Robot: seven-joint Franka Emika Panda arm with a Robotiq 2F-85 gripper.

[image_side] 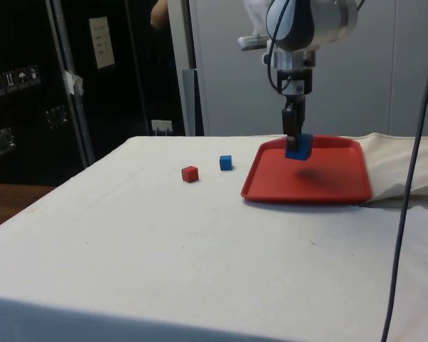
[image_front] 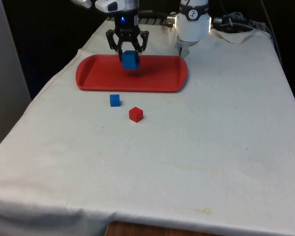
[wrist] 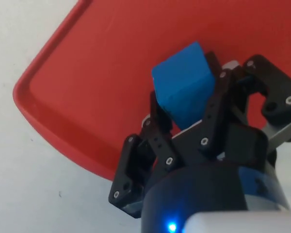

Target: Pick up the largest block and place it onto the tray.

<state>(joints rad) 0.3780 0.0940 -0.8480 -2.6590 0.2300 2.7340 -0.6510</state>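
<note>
My gripper [image_front: 130, 53] [image_side: 295, 142] [wrist: 186, 104] is shut on the large blue block [image_front: 130, 60] [image_side: 298, 147] [wrist: 182, 85]. It holds the block just above the floor of the red tray [image_front: 157, 78] [image_side: 328, 182] [wrist: 102, 68], over the tray's middle, with a shadow underneath. The block sits slightly tilted between the fingers. On the white cloth in front of the tray lie a small blue block [image_front: 115, 100] [image_side: 225, 162] and a small red block [image_front: 135, 114] [image_side: 190, 174], both apart from the gripper.
The robot's white base [image_front: 192, 24] stands just behind the tray's far right corner. Cables [image_front: 236, 22] lie at the table's far end. A black cable [image_side: 410, 178] hangs down near the side view's right edge. Open cloth spreads in front of the small blocks.
</note>
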